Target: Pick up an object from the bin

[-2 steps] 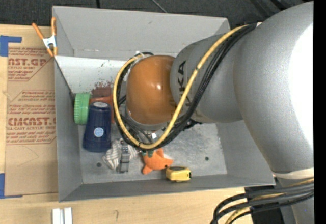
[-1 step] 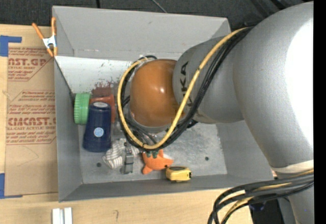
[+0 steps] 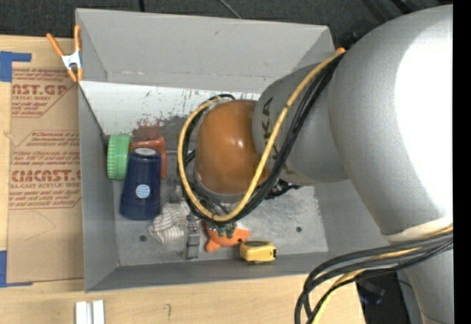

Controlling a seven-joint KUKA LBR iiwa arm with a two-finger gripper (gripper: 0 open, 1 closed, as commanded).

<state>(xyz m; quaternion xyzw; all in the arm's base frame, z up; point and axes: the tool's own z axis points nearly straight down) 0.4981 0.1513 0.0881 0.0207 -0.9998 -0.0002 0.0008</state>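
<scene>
My gripper (image 3: 193, 238) reaches down near the bin's front wall, mostly hidden under the arm's orange dome. It stands right beside a white crumpled thing (image 3: 168, 226) on its left. An orange plastic piece (image 3: 214, 242) lies just to its right, and a small yellow tape measure (image 3: 257, 251) lies a little farther right against the front wall. Nothing shows as held.
A dark blue cup (image 3: 141, 182) lies on its side at the left, with a green round lid (image 3: 116, 157) and a red-brown block (image 3: 151, 145) behind it. The arm covers the bin's middle and right.
</scene>
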